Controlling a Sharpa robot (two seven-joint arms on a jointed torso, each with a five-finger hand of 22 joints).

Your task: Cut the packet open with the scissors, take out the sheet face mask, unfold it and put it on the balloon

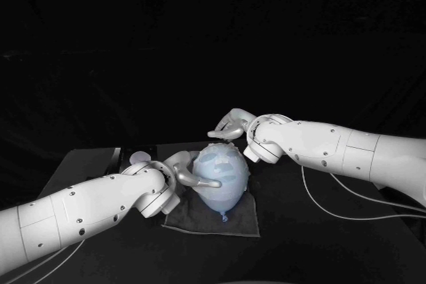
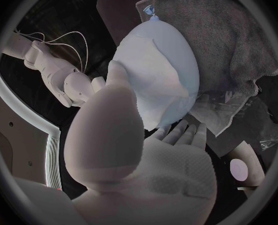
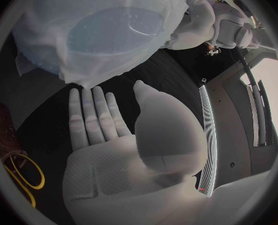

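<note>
The pale blue balloon [image 1: 222,173] lies on a dark grey towel [image 1: 200,219], its knot [image 1: 224,218] pointing at me. The white sheet mask [image 2: 153,67] is draped over the balloon [image 3: 110,27]. My left hand [image 1: 188,176] is at the balloon's left side, one finger reaching onto it; in the left wrist view its fingertips [image 2: 184,133] lie at the balloon's lower edge. My right hand [image 1: 229,127] hovers just beyond the balloon's far end. In the right wrist view its flat fingers [image 3: 91,112] are spread and hold nothing, a little short of the mask.
The crumpled clear packet [image 2: 229,112] lies beside the towel [image 2: 239,45], near a small pale round disc [image 2: 239,169]. Yellow-handled scissors [image 3: 21,177] lie on the table behind my right hand. White cables [image 1: 355,207] trail on the right.
</note>
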